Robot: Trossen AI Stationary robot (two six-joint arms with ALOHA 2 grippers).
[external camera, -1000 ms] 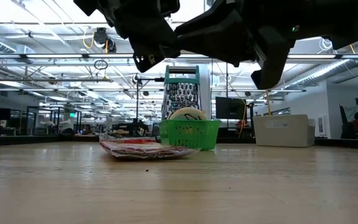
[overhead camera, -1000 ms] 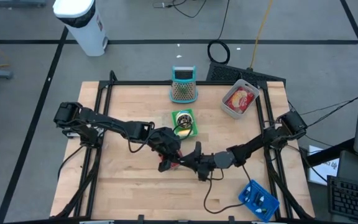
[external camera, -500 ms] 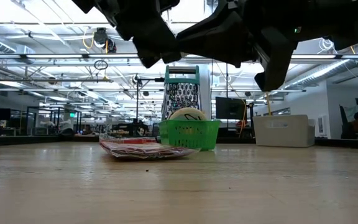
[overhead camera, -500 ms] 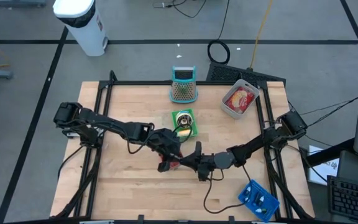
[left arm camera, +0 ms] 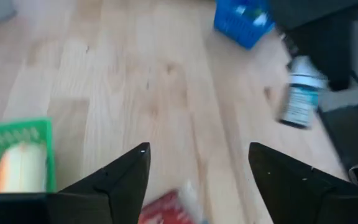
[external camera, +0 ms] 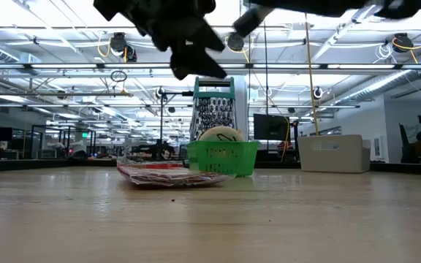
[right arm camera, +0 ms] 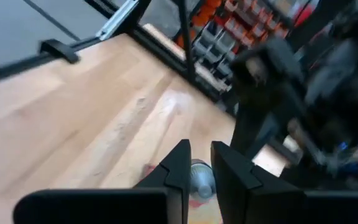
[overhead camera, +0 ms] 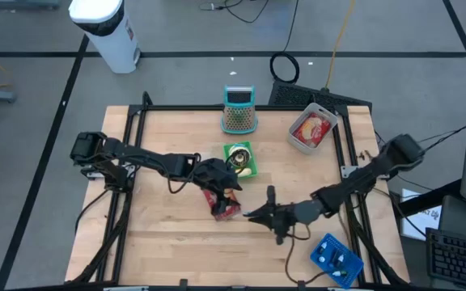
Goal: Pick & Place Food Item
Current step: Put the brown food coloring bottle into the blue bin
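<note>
A flat red packet point(overhead camera: 225, 208) lies on the wooden table, also low in the left wrist view point(left arm camera: 166, 208). My left gripper point(overhead camera: 226, 189) point(left arm camera: 197, 149) hovers open well above it and holds nothing. Behind it a green basket point(overhead camera: 239, 159) holds a pale round food item point(external camera: 220, 134). My right gripper point(overhead camera: 249, 215) point(right arm camera: 201, 149) is right of the packet, pointing toward the table's left, shut on a small white-and-teal bottle point(left arm camera: 299, 99). My right gripper pinches the small bottle between its two fingers; a pale round end point(right arm camera: 199, 177) of it shows between them. The fingers come nearly level from the table's right. In the left wrist view the bottle hangs tilted, clear of the table. Which part the fingers are on is blurred.
A metal grater point(overhead camera: 238, 111) stands at the far edge. A white tray point(overhead camera: 298, 142) with a red packet is at the far right, a blue basket point(overhead camera: 336, 259) at the near right. Bare wood lies left of and in front of the red packet.
My right gripper has drawn away from my left gripper toward the table's right and near edges, and has risen out of most of the low view. The two grippers were together over the red packet and now stand apart. The packet has stayed flat on the table.
</note>
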